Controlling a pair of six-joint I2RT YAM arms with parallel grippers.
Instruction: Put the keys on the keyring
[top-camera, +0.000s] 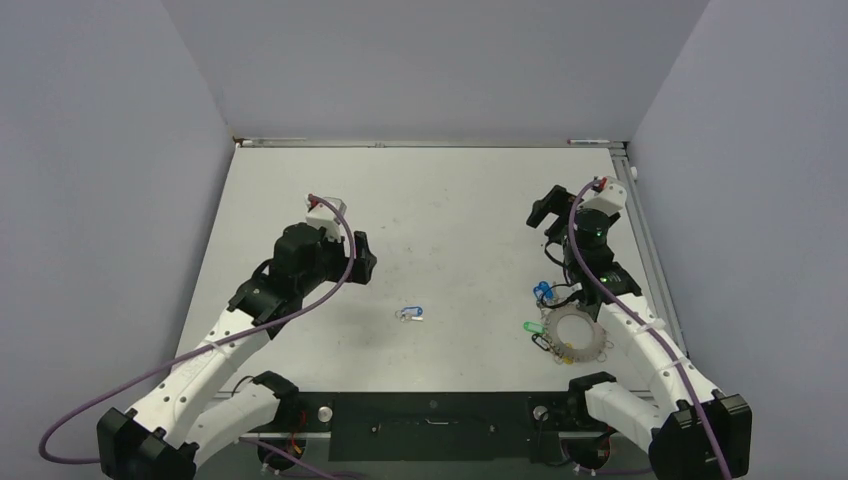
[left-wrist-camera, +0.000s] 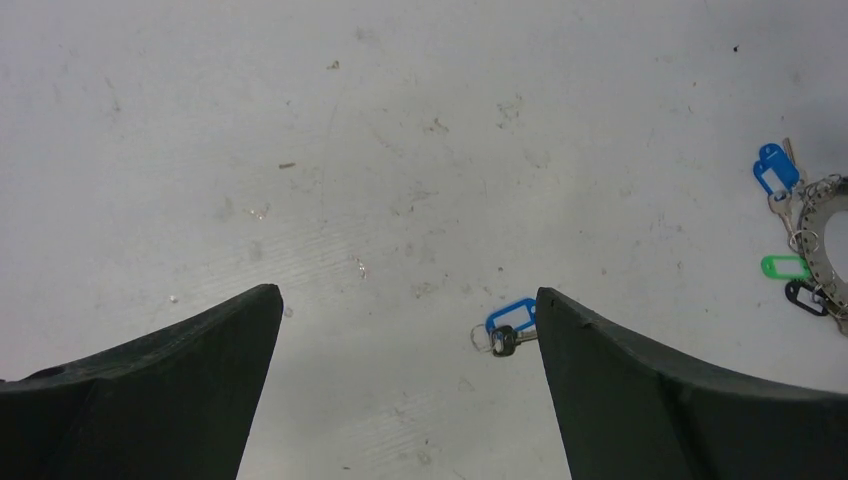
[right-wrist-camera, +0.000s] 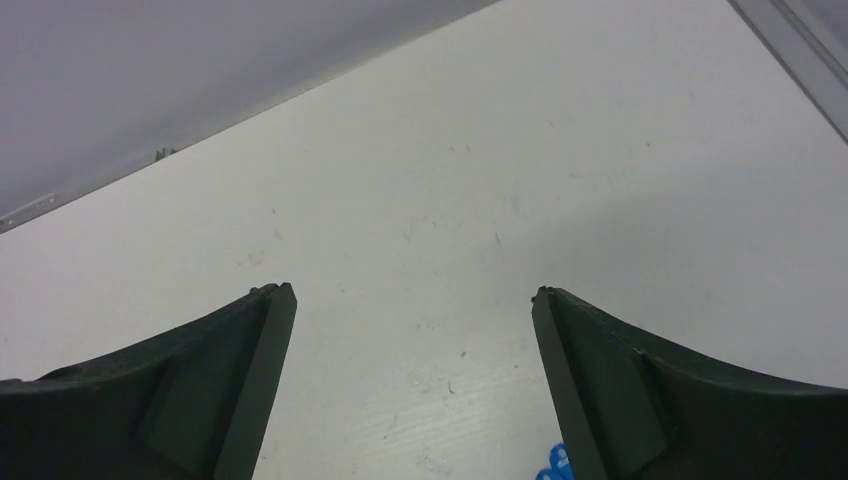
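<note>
While left claw (left-wrist-camera: 408, 295) and right claw (right-wrist-camera: 412, 290) both hang wide open and empty, the blue-tag key (top-camera: 409, 314) lies seemingly flat on the table (top-camera: 450, 220), well apart from the keyring (top-camera: 577, 335), so a pinch may skid it or catch only tag.

The top external camera looks down from above and behind the arm bases (top-camera: 280, 395), taking in the worktop (top-camera: 450, 200). The left wrist camera looks down from closer, sharing the loose key (left-wrist-camera: 508, 325) and keyring (left-wrist-camera: 815, 245) with it. The right wrist camera tilts toward the back wall (right-wrist-camera: 150, 80).
</note>
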